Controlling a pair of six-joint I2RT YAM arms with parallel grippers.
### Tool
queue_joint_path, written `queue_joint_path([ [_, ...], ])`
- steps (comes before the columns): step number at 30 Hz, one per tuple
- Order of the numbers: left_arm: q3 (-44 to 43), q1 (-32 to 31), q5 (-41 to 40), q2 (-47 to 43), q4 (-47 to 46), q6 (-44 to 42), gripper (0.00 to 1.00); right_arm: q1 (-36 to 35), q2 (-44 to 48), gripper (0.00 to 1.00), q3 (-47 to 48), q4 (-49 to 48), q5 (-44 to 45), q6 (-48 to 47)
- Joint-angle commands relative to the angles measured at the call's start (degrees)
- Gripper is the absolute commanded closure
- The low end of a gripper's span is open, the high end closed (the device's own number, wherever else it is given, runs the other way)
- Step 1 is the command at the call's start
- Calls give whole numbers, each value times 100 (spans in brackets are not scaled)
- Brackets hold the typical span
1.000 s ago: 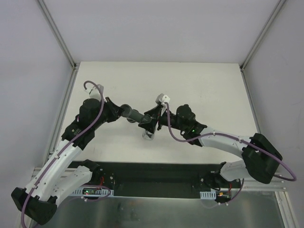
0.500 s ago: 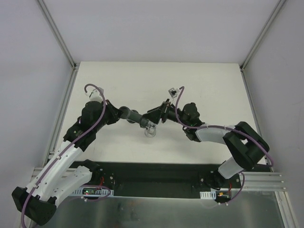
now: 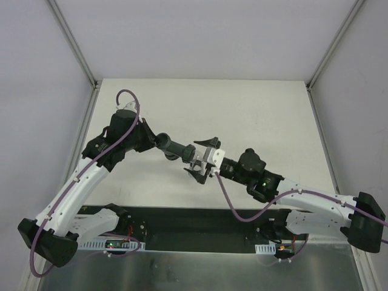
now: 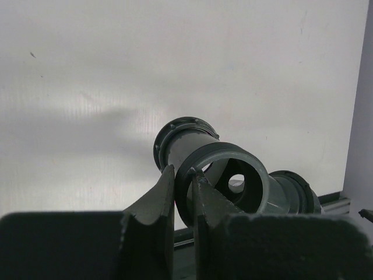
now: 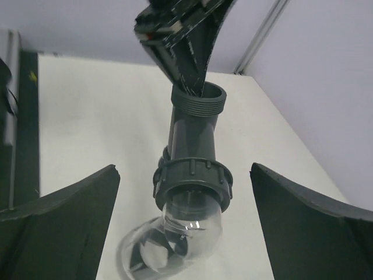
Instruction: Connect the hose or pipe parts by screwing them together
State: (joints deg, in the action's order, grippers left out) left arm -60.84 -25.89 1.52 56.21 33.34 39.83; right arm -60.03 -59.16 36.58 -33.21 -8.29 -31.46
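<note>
My left gripper (image 4: 182, 181) is shut on the rim of one round socket of the dark grey pipe fitting (image 4: 233, 175) and holds it above the table (image 3: 254, 115). In the top view the fitting (image 3: 174, 148) juts right from the left gripper (image 3: 154, 140). A ribbed nut (image 5: 192, 178) on its far end carries the clear curved connector (image 5: 186, 233). My right gripper (image 5: 186, 216) stands open, one finger on each side of the connector and apart from it. In the top view the right gripper (image 3: 197, 159) faces that end.
The white table is walled by grey panels with metal posts (image 3: 76, 45) at the back corners. A black base strip (image 3: 194, 221) runs along the near edge. Purple cables (image 3: 230, 203) loop off both arms.
The right gripper has opened and let go of the clear connector, and its arm has swung higher and to the right. The left arm has kept the fitting in about the same place.
</note>
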Motion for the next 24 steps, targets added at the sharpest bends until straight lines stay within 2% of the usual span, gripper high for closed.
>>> queue_joint_path([
  [1,-367,-30,559,171,225,183,100,-482,-104,4,121,561,1021,-2660],
  [5,-481,-21,666,180,287,174,100,-624,-534,0,385,955,1207,-3120],
  [8,-552,-21,806,198,313,156,100,-624,-859,17,569,1036,1295,-3015],
  [9,-561,-21,911,198,322,174,100,-624,-930,29,648,1027,1400,-2902],
  [11,-517,-21,973,119,148,183,100,-589,-1019,43,666,835,1523,-2325],
  [12,-456,-21,990,67,42,183,100,-528,-1010,54,649,738,1419,-2086],
  [13,-229,-21,999,-4,-81,217,100,-327,-993,59,631,615,1253,-1718],
  [14,-53,-21,1008,-170,-517,244,100,-151,-949,62,623,545,1060,-835],
  [15,158,-21,1052,-293,-800,296,100,68,-957,67,605,439,388,-217],
  [17,957,-21,947,-792,-1503,639,100,762,-1115,69,482,-200,-266,934],
  [18,1256,-13,886,-978,-2333,718,100,982,-1203,69,395,-534,-826,2184],
  [19,1772,-21,685,-1163,-2672,858,100,1306,-1386,70,324,-1190,-1014,2676],
  [20,1943,-21,622,-1408,-2901,842,100,1431,-1484,70,228,-1440,-1321,3124],
  [21,2057,-30,578,-1471,-3286,755,100,1528,-1589,70,218,-1669,-1454,3990],
  [24,2348,-30,481,-1630,-3632,438,100,1880,-2055,70,183,-2442,-1736,5164],
])
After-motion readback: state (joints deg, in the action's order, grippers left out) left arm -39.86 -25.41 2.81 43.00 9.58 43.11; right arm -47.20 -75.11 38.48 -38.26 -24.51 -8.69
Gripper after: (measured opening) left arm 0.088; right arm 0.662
